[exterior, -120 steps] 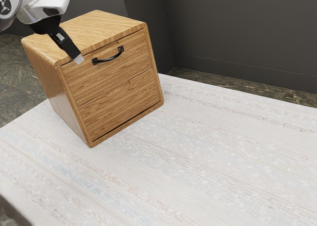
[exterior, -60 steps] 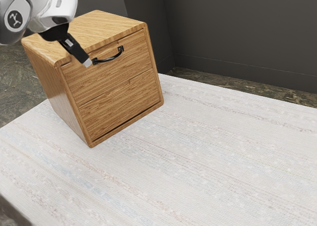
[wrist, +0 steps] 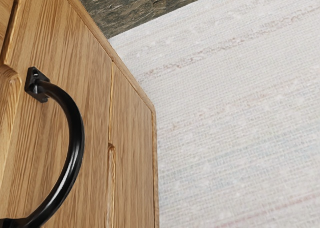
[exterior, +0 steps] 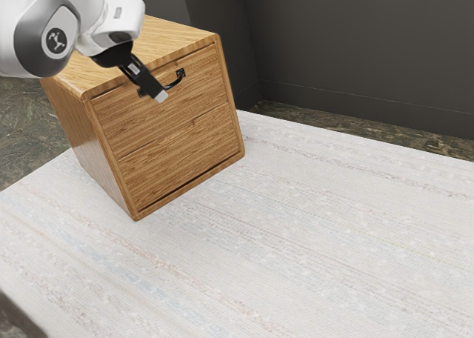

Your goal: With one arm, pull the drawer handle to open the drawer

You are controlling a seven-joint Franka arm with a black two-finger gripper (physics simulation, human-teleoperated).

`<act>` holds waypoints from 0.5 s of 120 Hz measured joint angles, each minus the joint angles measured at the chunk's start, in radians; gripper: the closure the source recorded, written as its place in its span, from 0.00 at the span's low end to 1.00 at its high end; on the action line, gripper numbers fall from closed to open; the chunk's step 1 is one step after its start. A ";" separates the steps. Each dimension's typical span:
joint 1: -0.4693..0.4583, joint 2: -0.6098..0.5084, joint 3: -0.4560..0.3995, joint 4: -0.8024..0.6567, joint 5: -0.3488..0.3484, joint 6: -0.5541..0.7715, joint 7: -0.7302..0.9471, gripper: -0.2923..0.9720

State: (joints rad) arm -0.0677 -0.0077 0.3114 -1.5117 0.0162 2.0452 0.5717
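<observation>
A wooden cabinet (exterior: pixel 81 141) stands on the table at the exterior view's upper left, with two drawer fronts. The top drawer (exterior: pixel 189 101) sits flush with the cabinet and carries a curved black handle (exterior: pixel 178 78). My black gripper (exterior: pixel 158 96) hangs from the white arm just in front of the handle's left part, covering that end. In the wrist view the handle (wrist: pixel 75 138) curves close under my hand against the wooden drawer front (wrist: pixel 127 168), with one mount (wrist: pixel 36 83) showing.
The lower drawer (exterior: pixel 185 156) is flush too. A pale woven cloth covers the table (exterior: pixel 311 234), stretching wide to the exterior view's right and front of the cabinet. Dark walls (exterior: pixel 355 34) and a stone floor (exterior: pixel 22 130) lie behind.
My arm has swung toward the exterior view's right and slightly down, from the cabinet's top left corner to the handle's left end. The drawer has not moved.
</observation>
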 joint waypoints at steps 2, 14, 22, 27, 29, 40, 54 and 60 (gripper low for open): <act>-0.005 0.000 0.003 0.000 0.000 0.001 0.000 0.23; -0.019 -0.001 0.011 -0.001 -0.001 0.006 0.000 0.23; -0.024 -0.004 0.012 -0.002 -0.001 0.006 0.001 0.23; -0.025 -0.006 0.012 -0.001 -0.001 0.005 0.001 0.23; -0.026 -0.006 0.012 -0.001 -0.001 0.004 0.001 0.23; -0.023 -0.007 0.012 0.000 -0.001 0.003 0.002 0.23; -0.012 -0.007 0.012 0.000 -0.001 0.001 0.003 0.23; -0.005 -0.007 0.012 0.001 -0.001 0.001 0.003 0.23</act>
State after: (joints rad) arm -0.0726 -0.0146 0.3237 -1.5108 0.0153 2.0460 0.5748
